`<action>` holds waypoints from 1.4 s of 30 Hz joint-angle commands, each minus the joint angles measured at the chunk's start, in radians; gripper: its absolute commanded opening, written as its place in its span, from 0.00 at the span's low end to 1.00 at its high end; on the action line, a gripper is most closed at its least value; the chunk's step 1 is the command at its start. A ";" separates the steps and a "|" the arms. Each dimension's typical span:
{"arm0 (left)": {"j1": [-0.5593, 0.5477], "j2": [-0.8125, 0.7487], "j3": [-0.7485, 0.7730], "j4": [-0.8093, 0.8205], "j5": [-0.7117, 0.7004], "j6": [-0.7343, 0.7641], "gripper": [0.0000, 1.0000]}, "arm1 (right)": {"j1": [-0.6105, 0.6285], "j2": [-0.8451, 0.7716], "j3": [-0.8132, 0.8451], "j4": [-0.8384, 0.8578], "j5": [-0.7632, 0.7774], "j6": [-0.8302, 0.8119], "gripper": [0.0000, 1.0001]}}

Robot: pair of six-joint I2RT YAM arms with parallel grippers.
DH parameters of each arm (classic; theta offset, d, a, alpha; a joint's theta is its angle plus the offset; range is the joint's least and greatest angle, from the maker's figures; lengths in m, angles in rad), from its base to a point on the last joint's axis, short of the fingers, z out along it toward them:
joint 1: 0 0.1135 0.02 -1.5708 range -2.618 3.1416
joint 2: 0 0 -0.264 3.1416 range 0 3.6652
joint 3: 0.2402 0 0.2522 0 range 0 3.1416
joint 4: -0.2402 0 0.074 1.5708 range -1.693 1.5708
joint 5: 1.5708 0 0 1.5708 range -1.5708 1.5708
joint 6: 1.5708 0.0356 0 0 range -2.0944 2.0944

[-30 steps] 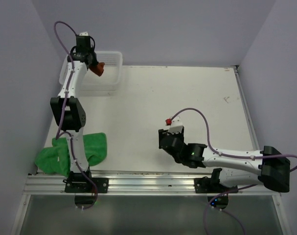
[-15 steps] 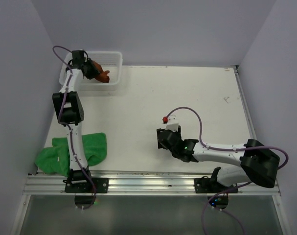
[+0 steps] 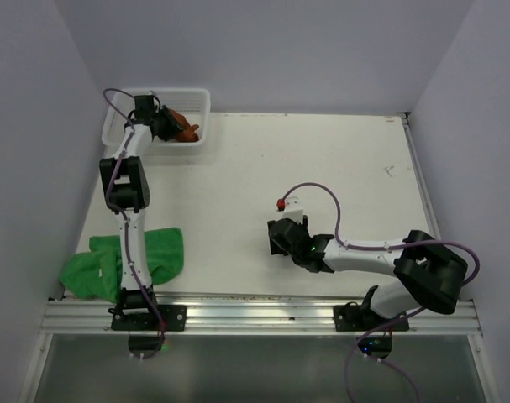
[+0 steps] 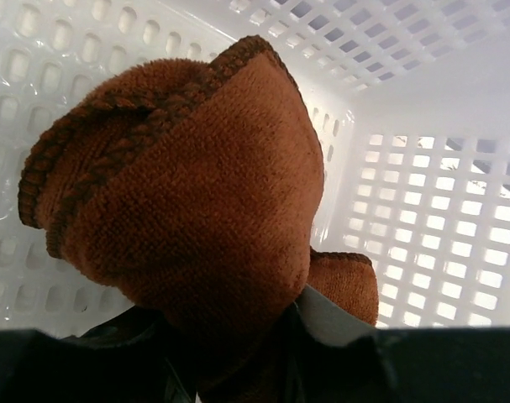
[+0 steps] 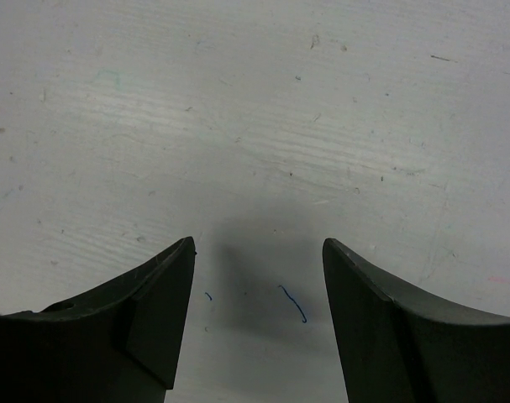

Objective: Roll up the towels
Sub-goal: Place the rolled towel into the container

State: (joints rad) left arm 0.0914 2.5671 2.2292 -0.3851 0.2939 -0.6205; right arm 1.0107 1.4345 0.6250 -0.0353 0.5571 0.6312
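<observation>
The rust-brown towel [image 3: 184,130] is bunched up inside the white mesh basket [image 3: 206,113] at the far left corner. My left gripper [image 3: 160,124] is shut on it. In the left wrist view the brown towel [image 4: 196,193] bulges over the fingers and hides their tips, with the basket wall [image 4: 431,201] close behind. The green towel [image 3: 167,250] lies rumpled on the table at the near left, partly under the left arm. My right gripper [image 3: 279,241] hovers low over bare table near the middle. In the right wrist view the right gripper [image 5: 259,245] is open and holds nothing.
Lavender walls close in the table on the left, back and right. A metal rail [image 3: 255,312] runs along the near edge and carries both arm bases. Small blue pen marks [image 5: 293,302] lie on the white tabletop below the right gripper.
The left gripper has come down from above the basket's left rim into the basket with the brown towel. The right arm has folded in, and its gripper has come down closer to the table.
</observation>
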 commanded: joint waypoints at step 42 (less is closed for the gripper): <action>0.051 -0.312 -0.082 -0.006 0.016 0.125 1.00 | -0.021 -0.031 0.105 -0.024 -0.016 -0.047 0.65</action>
State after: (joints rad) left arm 0.1211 2.3646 2.1143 -0.3489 0.3336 -0.5449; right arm 0.9936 1.4574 0.6880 -0.0364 0.5278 0.6014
